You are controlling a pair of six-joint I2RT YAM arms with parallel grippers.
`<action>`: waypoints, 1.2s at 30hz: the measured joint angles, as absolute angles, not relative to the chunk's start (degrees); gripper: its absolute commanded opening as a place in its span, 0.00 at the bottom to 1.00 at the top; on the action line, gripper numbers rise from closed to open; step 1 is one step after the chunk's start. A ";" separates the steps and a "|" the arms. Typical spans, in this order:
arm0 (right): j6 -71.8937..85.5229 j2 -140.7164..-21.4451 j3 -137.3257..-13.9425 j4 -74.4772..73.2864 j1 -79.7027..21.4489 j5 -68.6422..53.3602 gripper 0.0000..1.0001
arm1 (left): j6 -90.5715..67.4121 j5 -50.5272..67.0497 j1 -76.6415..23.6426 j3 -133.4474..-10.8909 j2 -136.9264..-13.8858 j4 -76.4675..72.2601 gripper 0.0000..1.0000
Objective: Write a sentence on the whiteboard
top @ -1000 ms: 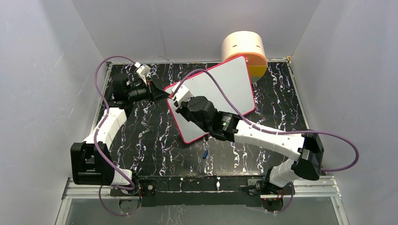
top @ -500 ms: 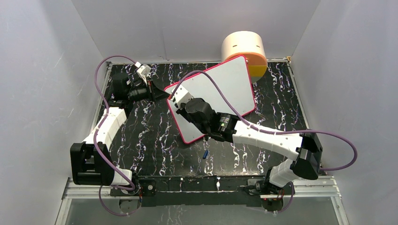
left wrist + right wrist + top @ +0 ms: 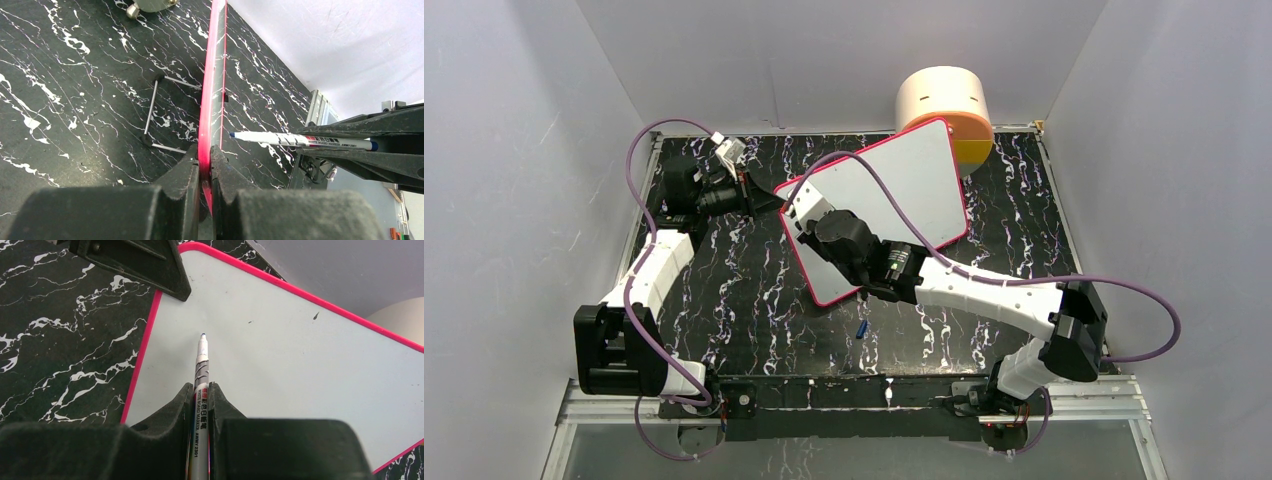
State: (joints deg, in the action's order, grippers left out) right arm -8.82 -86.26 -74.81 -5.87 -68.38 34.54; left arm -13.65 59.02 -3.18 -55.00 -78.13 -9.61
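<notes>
Right gripper (image 3: 201, 389) shifted left, clamped on marker (image 3: 202, 360), tip seemingly off whiteboard (image 3: 280, 355), left gripper (image 3: 205, 156) pinching its frame

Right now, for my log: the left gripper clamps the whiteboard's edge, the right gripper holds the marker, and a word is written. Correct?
No: the right wrist view shows no lettering on the whiteboard. The left gripper does clamp its edge; the right gripper does hold the marker.
</notes>
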 measured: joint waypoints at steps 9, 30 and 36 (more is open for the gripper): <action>-8.88 -86.78 -74.81 -5.69 -68.38 35.24 0.00 | -14.39 59.37 -3.18 -54.76 -78.13 -10.33 0.00; -9.30 -88.25 -74.81 -2.52 -68.38 36.32 0.00 | -14.96 59.59 -3.18 -54.65 -78.13 -10.74 0.00; -9.54 -88.25 -74.81 -1.17 -68.38 37.01 0.00 | -15.11 59.64 -3.18 -54.54 -78.13 -11.03 0.00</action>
State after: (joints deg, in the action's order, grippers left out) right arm -9.54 -88.25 -74.81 -1.17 -68.38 37.01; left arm -15.11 59.64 -3.18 -54.54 -78.13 -11.03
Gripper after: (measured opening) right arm 0.209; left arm 0.056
